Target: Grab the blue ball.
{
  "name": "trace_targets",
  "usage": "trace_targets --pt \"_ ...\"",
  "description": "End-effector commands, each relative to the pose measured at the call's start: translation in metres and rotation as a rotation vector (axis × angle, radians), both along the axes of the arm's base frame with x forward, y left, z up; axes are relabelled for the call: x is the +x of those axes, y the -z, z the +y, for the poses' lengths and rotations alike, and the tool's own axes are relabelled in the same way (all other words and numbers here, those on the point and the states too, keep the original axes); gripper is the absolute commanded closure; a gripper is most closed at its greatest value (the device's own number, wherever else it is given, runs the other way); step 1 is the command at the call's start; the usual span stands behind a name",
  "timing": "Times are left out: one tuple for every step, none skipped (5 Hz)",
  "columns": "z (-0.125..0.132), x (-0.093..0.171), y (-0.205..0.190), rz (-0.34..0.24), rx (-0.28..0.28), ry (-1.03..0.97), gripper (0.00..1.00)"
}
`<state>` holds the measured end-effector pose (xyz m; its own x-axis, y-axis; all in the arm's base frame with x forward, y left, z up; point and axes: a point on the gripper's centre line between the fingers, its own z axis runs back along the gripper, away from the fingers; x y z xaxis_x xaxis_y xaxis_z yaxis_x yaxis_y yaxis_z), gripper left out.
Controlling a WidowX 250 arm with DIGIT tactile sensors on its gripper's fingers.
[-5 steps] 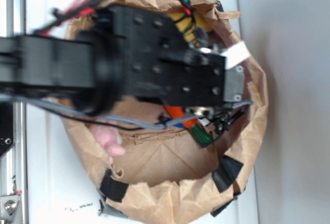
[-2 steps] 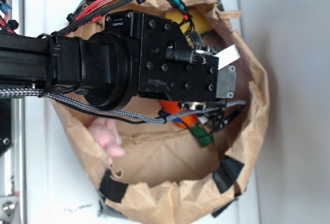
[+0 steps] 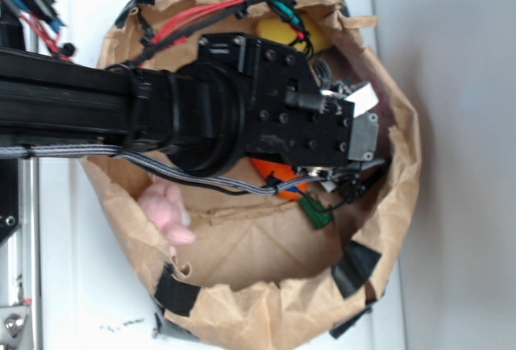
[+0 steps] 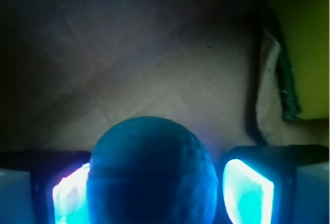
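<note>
In the wrist view the blue ball (image 4: 152, 175) is a round, fuzzy teal-blue ball lying on the brown paper floor, right between my two fingers. My gripper (image 4: 154, 185) is open around it. The left pad (image 4: 69, 198) is at the ball's edge, and a narrow dark gap shows between the ball and the right pad (image 4: 247, 193). In the exterior view my black arm and wrist (image 3: 274, 116) reach down into the paper bag and hide the ball and the fingers.
The torn brown paper bag (image 3: 266, 318) walls in everything. A yellow wedge (image 3: 310, 35) lies at its far side and shows at the right of the wrist view (image 4: 304, 43). An orange carrot toy (image 3: 282, 182) with a green end (image 3: 317, 213) lies under the wrist. A pink plush toy (image 3: 165, 209) lies at the left.
The arm has swung and settled lower into the bag, its wrist shifting a little toward the bag's right side. The carrot, wedge and plush toy have stayed in place.
</note>
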<state>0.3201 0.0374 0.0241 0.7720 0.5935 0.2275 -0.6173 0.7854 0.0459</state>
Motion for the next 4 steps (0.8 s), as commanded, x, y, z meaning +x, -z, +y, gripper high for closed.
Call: trace_targets --pt "0.015 -0.004 -0.005 -0.001 0.010 -0.032 1.00" --pt "0.008 -0.013 -0.023 0.001 -0.027 0.001 1.00" --pt "-0.003 -0.022 -0.053 0.069 -0.113 0.050 1.00" --pt "-0.022 -0.037 -0.087 0.085 -0.082 0.090 1.00"
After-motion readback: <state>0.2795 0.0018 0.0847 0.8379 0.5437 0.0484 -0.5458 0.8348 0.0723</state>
